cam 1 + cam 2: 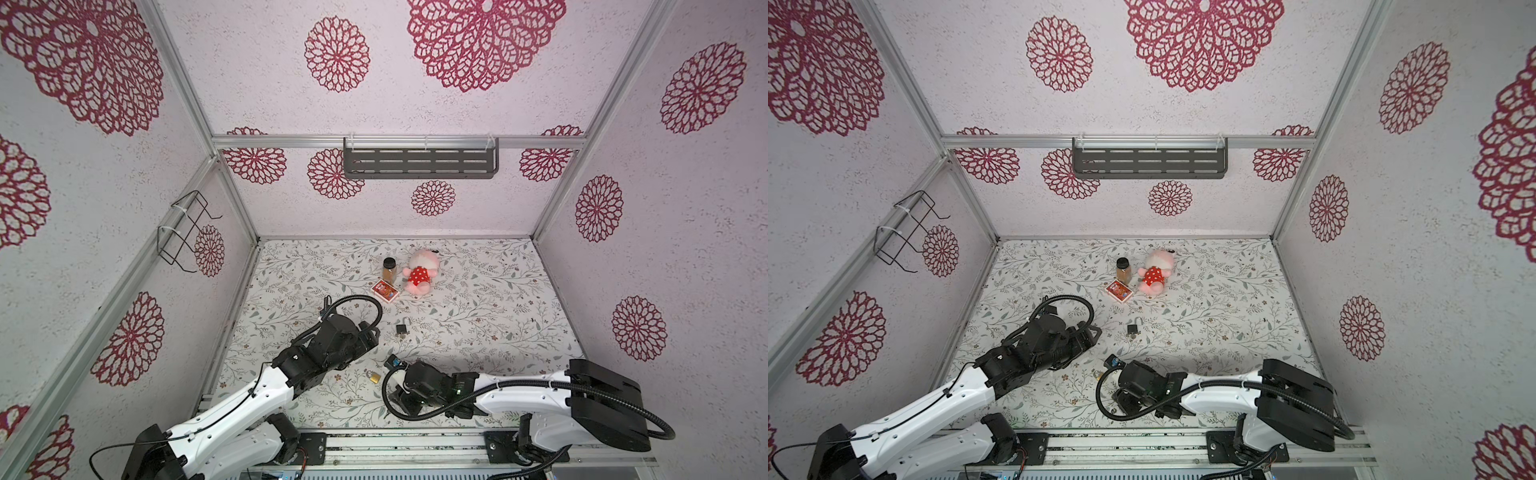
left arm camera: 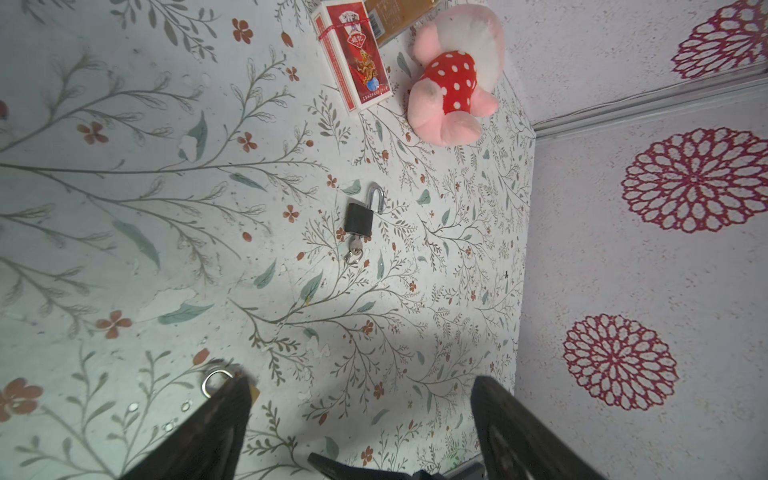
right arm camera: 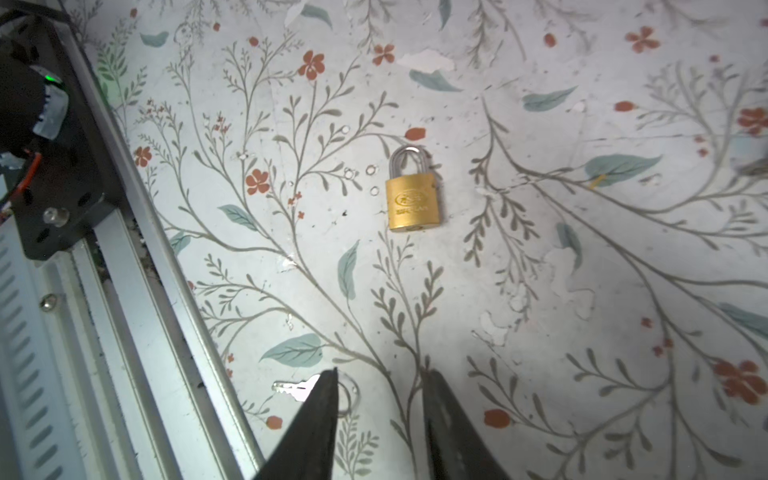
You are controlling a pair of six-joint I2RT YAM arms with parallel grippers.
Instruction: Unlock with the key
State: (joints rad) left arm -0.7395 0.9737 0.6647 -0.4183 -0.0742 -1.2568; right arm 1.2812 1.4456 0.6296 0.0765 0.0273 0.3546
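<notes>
Silver key (image 3: 291,389): flat on floral tabletop (image 3: 540,249), partly hidden behind one fingertip of right gripper (image 3: 380,376), outside its parted, empty jaws
Brass padlock (image 3: 412,199): shackle closed, ahead of those fingertips, apart
Left gripper (image 2: 359,386): spread wide, empty

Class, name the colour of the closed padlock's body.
Gold padlock; clearest in the right wrist view.

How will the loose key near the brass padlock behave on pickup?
The key lies flat on the table and looks thin, so it is probably hard to get under and may slide rather than lift. Its ring looks free to swing, likely shifting the grip. It is bare metal, so probably slippery in the right gripper.
</notes>
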